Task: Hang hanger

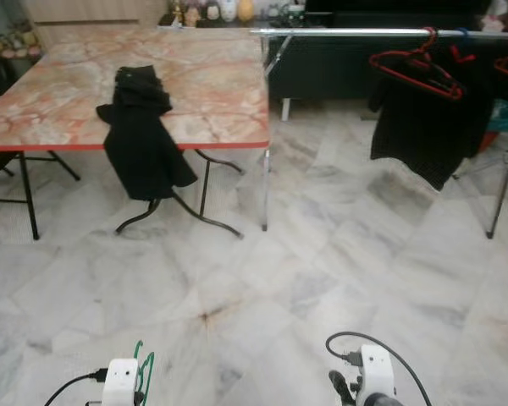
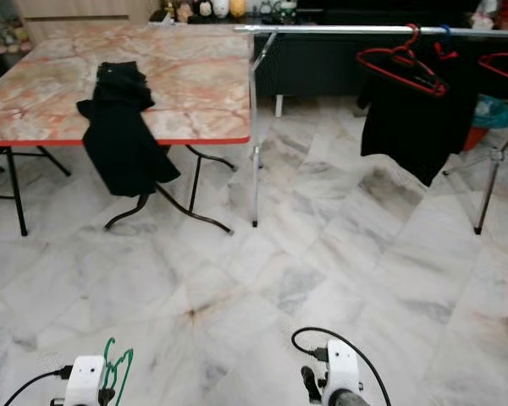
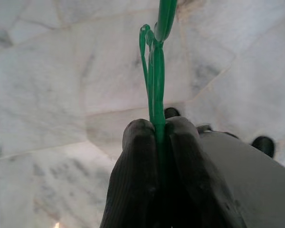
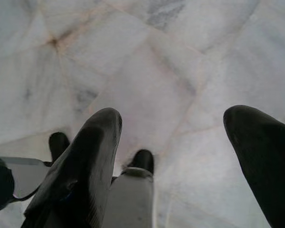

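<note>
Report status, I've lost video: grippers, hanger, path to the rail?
Left gripper shut on green hanger. Right gripper open. Rail ahead right, across bare marble floor; red hanger with dark garment already there.

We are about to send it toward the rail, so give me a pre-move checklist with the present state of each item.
1. Left tool shut on the green hanger: ok, both fingers pinch it.
2. Right tool free: ok, fingers spread apart over bare floor, holding nothing.
3. Clothes rail within reach: not ok, it stands well ahead across the marble floor.
4. Free room on the rail: ok, the stretch left of the red hanger with the black garment is bare.
5. Path to the rail: ok, open floor right of the table.
6. Hanger's hook pointing the right way: cannot tell.
</note>
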You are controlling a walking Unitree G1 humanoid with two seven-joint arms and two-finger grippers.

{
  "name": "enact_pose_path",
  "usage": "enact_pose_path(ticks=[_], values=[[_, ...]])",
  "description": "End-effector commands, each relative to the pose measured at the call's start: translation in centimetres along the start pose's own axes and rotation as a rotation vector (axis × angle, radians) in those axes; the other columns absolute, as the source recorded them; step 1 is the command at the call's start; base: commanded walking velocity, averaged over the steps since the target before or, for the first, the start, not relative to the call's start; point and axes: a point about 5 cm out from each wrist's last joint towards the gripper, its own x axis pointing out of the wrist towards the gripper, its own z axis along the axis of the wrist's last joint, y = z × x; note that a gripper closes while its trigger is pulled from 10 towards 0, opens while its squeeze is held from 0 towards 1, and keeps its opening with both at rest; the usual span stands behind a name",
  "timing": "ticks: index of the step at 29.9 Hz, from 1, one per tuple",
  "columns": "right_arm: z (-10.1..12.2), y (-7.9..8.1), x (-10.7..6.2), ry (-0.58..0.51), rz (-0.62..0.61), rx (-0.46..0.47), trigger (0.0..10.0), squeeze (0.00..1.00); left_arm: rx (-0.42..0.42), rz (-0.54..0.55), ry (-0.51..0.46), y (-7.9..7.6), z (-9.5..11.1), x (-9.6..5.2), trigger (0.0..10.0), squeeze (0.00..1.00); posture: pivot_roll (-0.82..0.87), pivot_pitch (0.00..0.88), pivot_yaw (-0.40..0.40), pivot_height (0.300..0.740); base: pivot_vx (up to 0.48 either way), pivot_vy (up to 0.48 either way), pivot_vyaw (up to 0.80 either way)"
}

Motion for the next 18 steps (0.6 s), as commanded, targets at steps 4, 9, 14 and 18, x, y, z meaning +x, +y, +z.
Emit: enact_pose_path(ticks=[4, 9, 14, 18], values=[[-0.01, 0.65, 0.1, 0.001, 0.019, 0.007, 10.0, 0.0, 0.028, -0.002, 0.034, 0.31, -0.82, -0.18, 10.0, 0.0, 0.05, 0.014, -0.006, 0.74, 0.0, -0.371, 0.0], [-0.13, 0.71, 0.07, -0.001, 0.024, 0.009, 10.0, 0.0, 0.029, -0.005, 0.03, 0.25, -0.79, -0.18, 10.0, 0.0, 0.05, 0.008, -0.005, 0.74, 0.0, -0.374, 0.0], [-0.18, 0.6, 0.05, 0.001, 0.018, 0.016, 10.0, 0.0, 0.033, -0.01, 0.027, 0.22, -0.74, -0.17, 10.0, 0.0, 0.05, 0.016, -0.006, 0.74, 0.0, -0.38, 0.0], [-0.16, 0.6, 0.06, 0.0, 0.015, 0.02, 10.0, 0.0, 0.038, -0.013, 0.024, 0.19, -0.63, -0.14, 10.0, 0.0, 0.05, 0.024, -0.006, 0.74, 0.0, -0.38, 0.0]])
